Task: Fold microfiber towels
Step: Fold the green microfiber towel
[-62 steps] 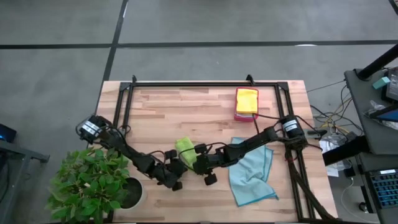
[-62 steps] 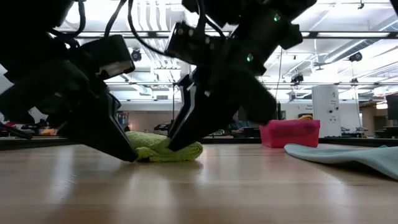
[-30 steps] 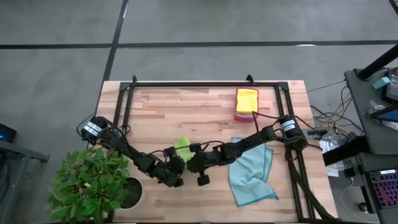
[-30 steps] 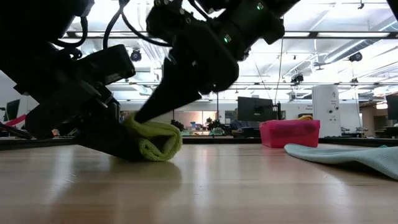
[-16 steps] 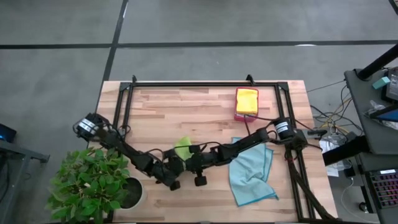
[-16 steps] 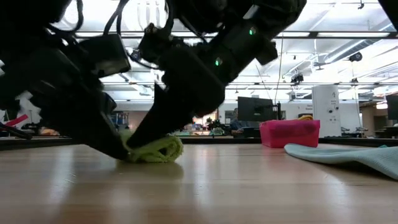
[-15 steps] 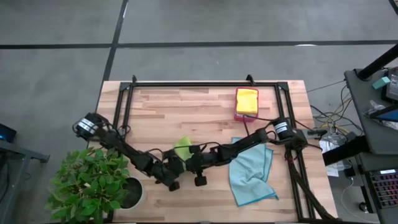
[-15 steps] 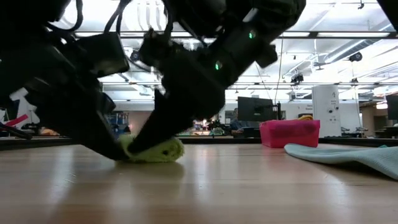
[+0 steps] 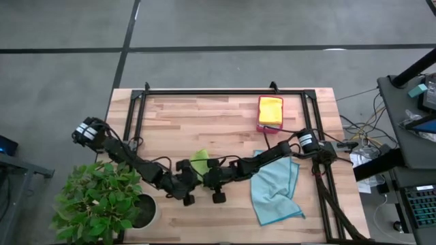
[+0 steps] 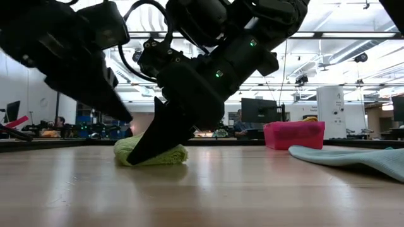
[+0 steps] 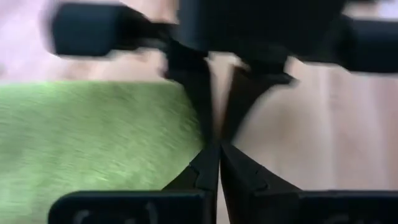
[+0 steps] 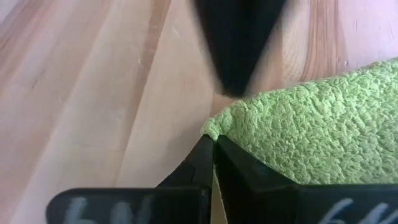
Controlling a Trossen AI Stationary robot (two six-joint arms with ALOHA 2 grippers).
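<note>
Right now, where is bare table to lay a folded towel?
Bare wood lies left of the pink tray, behind the green towel. Crowded: front centre, where both end effectors, left and right, meet; the blue towel fills front right.

A folded towel lies on the tabletop, near the middle and toward the front edge. The left gripper sits just left of and in front of it, lifted off the tabletop in the low view, jaws together. The right gripper is right beside the left one, its tip down on the tabletop at the folded towel's front edge, jaws together. To the right, a spread towel lies flat, partly under the right arm. Behind the spread towel, near the far edge, stands a tray with another towel in it. A potted plant stands off the front-left corner.
</note>
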